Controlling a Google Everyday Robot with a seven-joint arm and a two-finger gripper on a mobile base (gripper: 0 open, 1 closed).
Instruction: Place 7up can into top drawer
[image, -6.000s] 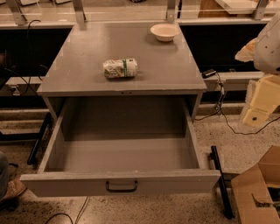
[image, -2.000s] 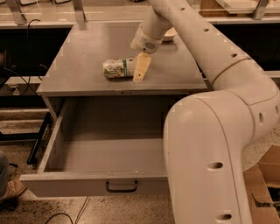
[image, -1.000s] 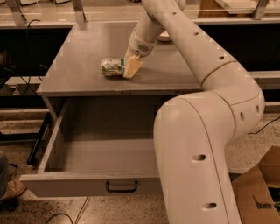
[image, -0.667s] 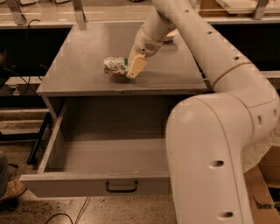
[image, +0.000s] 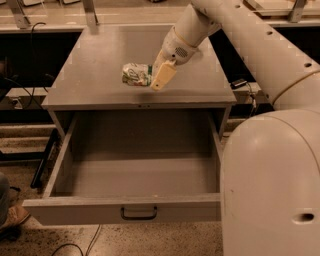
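Note:
The 7up can (image: 135, 74), whitish with green markings, is on its side over the front middle of the grey cabinet top (image: 95, 55). My gripper (image: 156, 77) reaches down from the right and is closed on the can's right end. One cream finger (image: 164, 76) covers that end. The can is held a little above the surface. The top drawer (image: 120, 210) is pulled fully open below, with its inside bare and its dark handle (image: 138, 215) on the front panel.
My arm (image: 240, 35) crosses the cabinet's right rear and hides what is behind it. My white body (image: 272, 185) fills the lower right, next to the drawer's right side. A shoe (image: 11, 218) and cables (image: 70, 246) lie on the floor at the left.
The arm came in from the right and the gripper reached the can. Over the last second the can shifted slightly with the gripper on it.

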